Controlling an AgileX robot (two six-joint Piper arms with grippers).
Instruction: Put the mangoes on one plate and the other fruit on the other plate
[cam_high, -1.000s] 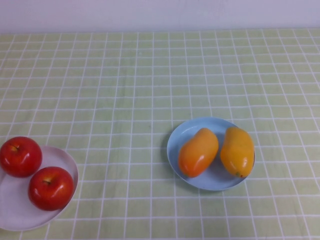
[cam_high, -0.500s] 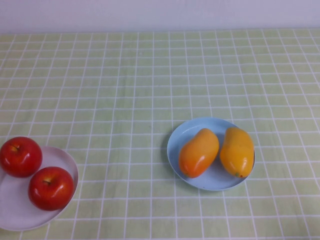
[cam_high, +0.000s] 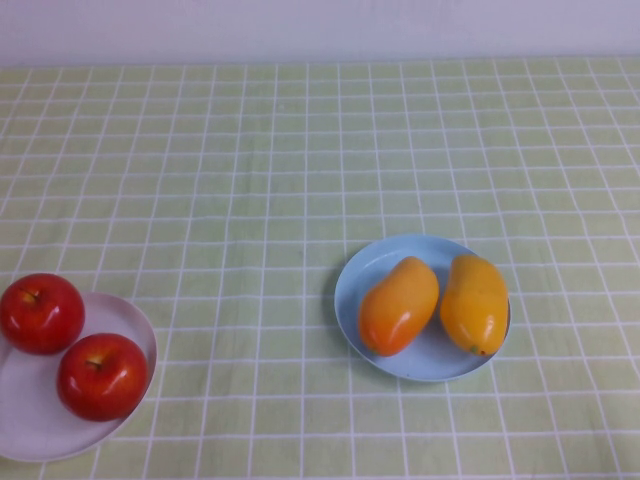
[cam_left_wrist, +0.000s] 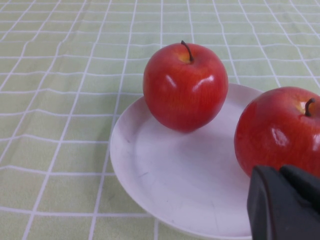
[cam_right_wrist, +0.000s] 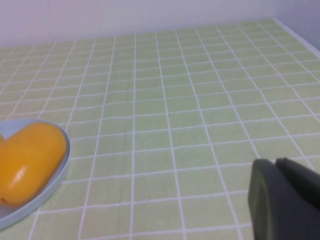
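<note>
Two mangoes lie side by side on the light blue plate (cam_high: 350, 272) right of centre: a deeper orange one (cam_high: 399, 305) and a yellower one (cam_high: 475, 303). Two red apples (cam_high: 41, 313) (cam_high: 102, 376) sit on the white plate (cam_high: 30, 425) at the near left. Neither arm shows in the high view. In the left wrist view my left gripper (cam_left_wrist: 280, 172) is shut and empty, just in front of the nearer apple (cam_left_wrist: 280, 130), above the white plate (cam_left_wrist: 170, 180). My right gripper (cam_right_wrist: 276, 165) is shut and empty over bare cloth, apart from a mango (cam_right_wrist: 30, 162) on the blue plate (cam_right_wrist: 47, 190).
A green tablecloth with a white grid (cam_high: 300, 160) covers the whole table. A pale wall (cam_high: 320, 25) runs along the far edge. The table's right edge (cam_right_wrist: 300, 37) shows in the right wrist view.
</note>
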